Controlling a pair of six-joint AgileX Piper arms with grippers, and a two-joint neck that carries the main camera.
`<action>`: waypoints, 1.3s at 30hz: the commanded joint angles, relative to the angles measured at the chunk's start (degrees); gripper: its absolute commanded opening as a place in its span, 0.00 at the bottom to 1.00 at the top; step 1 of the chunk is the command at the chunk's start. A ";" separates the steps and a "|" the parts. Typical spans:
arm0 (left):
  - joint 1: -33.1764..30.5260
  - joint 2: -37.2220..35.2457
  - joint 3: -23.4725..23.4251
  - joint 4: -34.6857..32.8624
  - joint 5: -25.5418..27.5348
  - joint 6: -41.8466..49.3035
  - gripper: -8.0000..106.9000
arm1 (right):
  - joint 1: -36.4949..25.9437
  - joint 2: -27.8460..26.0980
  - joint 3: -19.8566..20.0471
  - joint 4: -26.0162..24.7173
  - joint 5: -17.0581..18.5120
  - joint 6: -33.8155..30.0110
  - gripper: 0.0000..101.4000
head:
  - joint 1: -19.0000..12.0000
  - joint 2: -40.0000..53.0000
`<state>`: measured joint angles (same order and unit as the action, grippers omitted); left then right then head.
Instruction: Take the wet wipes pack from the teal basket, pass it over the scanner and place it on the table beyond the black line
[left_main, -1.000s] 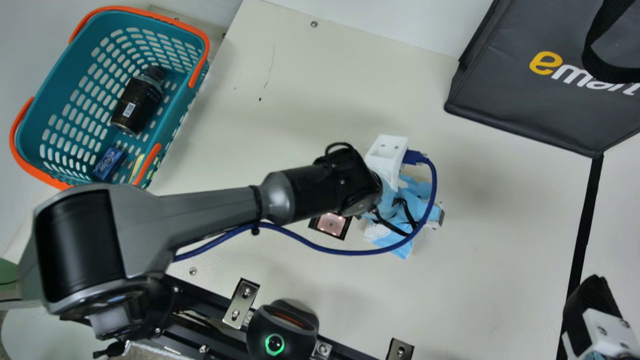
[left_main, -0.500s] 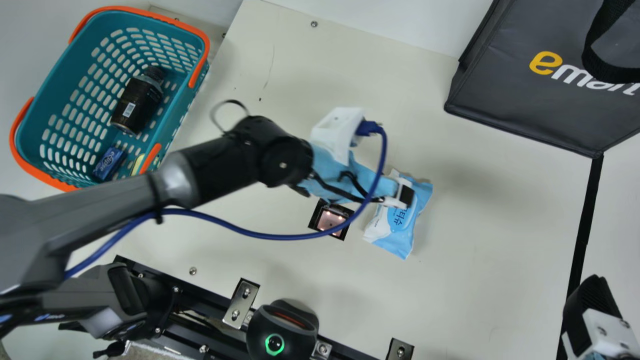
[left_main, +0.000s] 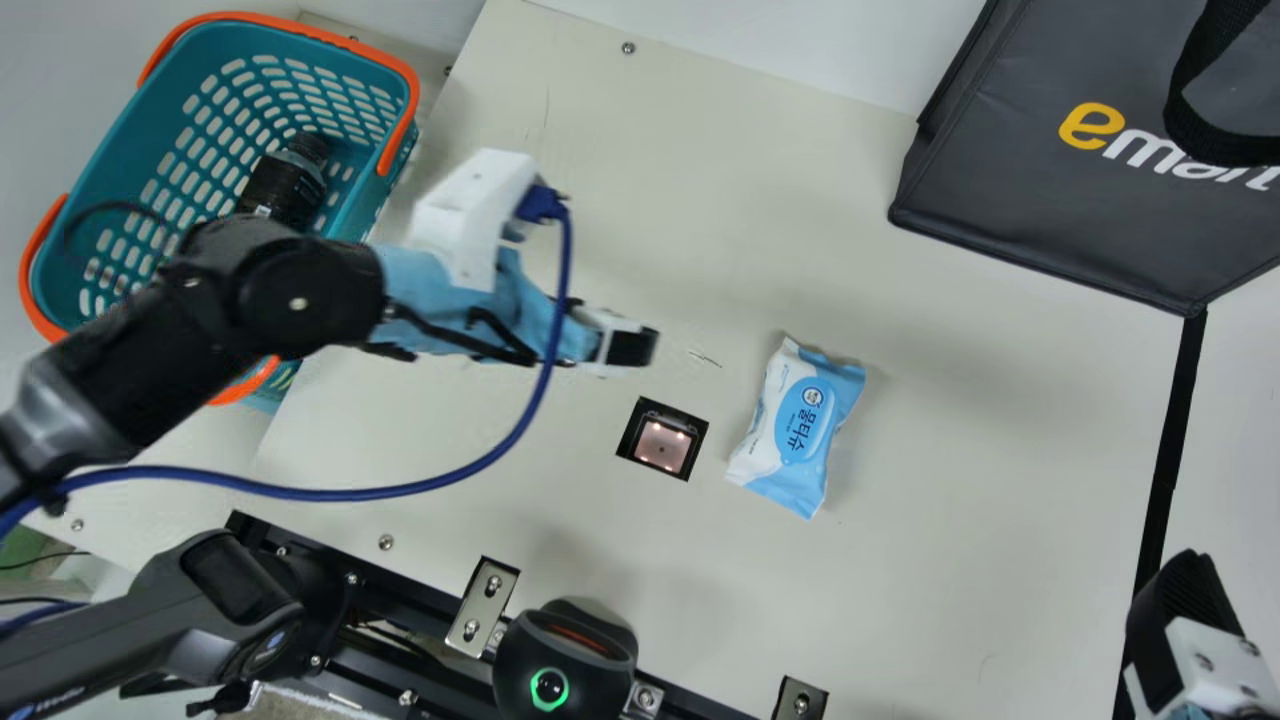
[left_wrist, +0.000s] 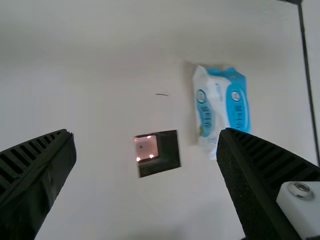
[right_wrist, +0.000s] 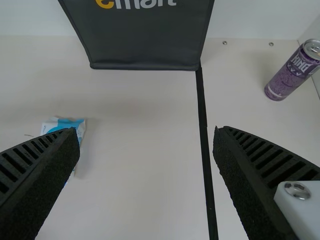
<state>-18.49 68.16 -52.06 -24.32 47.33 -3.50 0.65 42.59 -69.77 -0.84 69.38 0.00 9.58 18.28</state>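
Note:
My left gripper (left_main: 632, 347) hangs above the table between the teal basket (left_main: 120, 130) and the wipes; in the left wrist view this gripper (left_wrist: 147, 185) is open and holds nothing. The blue and white wet wipes pack (left_main: 800, 425) lies flat on the table, just right of the scanner window (left_main: 662, 443) and left of the black line (left_main: 1168, 460). At the main view's lower right corner is my right gripper (left_main: 1185, 600); in the right wrist view the gripper (right_wrist: 147, 185) stands open, its left finger partly covering the pack (right_wrist: 65, 125).
A dark bottle (left_main: 285, 185) is in the basket, partly behind my left arm. A dark shopping bag (left_main: 1060, 200) stands at the back right. Past the line, a purple can (right_wrist: 295, 70) stands on the table. A round black device (left_main: 565, 665) sits at the front edge.
My left arm has drawn back leftward from the pack toward the basket, uncovering the pack and the scanner window. The pack stays where it was, and the right gripper has kept still.

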 joint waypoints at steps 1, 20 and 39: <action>3.48 -3.72 0.20 3.05 0.72 0.16 0.85 | 0.00 0.00 0.00 0.00 0.00 0.00 0.94 | -1.66 0.14; 14.36 -17.38 -2.42 22.42 6.17 -3.14 0.85 | 0.00 0.00 0.00 0.00 0.00 0.00 0.94 | -1.66 -5.19; 14.36 -17.38 -2.42 23.48 6.30 -3.14 0.85 | 0.24 0.18 0.00 0.10 0.05 0.02 0.94 | -1.66 -19.86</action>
<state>-4.13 50.78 -54.48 -0.84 53.63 -6.64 0.72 42.59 -69.77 -0.84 69.33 0.00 9.58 -1.58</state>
